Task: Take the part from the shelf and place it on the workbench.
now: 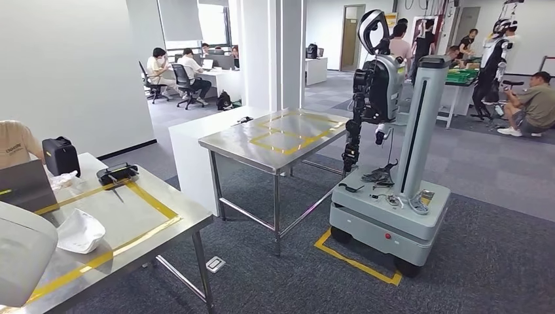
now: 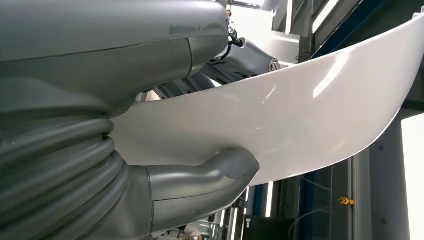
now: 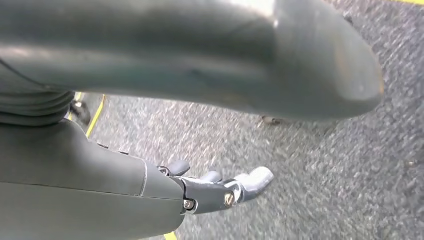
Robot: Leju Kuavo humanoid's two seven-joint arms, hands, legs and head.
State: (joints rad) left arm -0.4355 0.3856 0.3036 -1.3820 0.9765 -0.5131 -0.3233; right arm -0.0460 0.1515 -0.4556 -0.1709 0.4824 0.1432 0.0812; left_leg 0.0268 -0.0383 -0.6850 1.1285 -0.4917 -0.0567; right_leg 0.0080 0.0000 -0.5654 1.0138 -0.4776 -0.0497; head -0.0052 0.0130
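Observation:
My left hand (image 2: 170, 187) grips a large white curved part (image 2: 300, 115), with the thumb (image 2: 227, 167) pressed under its edge. In the head view the same white part (image 1: 19, 252) bulges in at the lower left, over the near end of the steel workbench (image 1: 167, 219) marked with yellow tape. A smaller white part (image 1: 78, 230) lies on the bench inside the tape. My right hand (image 3: 215, 190) hangs over grey carpet, its fingers stretched out and holding nothing.
A black device (image 1: 116, 174), a black bag (image 1: 61, 156) and a laptop (image 1: 26, 186) sit at the bench's far end beside a seated person (image 1: 14, 144). A second steel table (image 1: 281, 140) and a wheeled robot (image 1: 389, 196) stand ahead on the carpet.

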